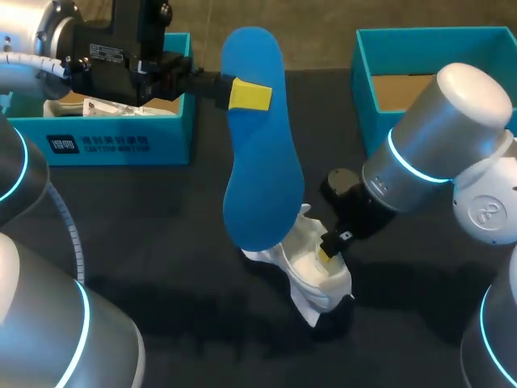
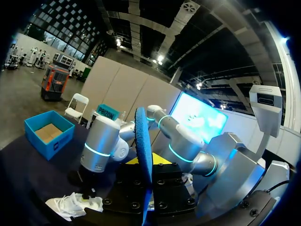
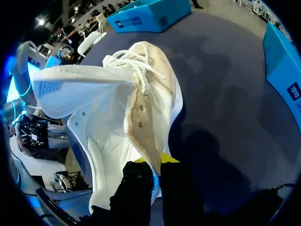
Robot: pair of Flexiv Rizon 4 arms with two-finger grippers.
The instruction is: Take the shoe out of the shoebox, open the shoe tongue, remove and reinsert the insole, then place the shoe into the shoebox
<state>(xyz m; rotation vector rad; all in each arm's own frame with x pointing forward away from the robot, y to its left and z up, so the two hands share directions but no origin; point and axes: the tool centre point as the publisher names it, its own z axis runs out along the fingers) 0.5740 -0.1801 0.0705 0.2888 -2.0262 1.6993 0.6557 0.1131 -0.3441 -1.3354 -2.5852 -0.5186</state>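
While steadying white sneaker [image 1: 317, 279] on black table [image 1: 161, 242], pinching its side wall with right gripper [image 1: 329, 252], presumably to hold mouth open. Clamped blue insole [image 1: 260, 162] near upper end in left gripper [image 1: 249, 95], raised over sneaker, lower end well above opening; likely poised for reinsertion.

The insole [image 1: 260, 153] is held clear of the shoe [image 1: 321, 279], leaving it open from above.

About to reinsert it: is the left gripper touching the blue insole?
Touching. Head view: the left gripper presses a yellow tip flat on the insole.
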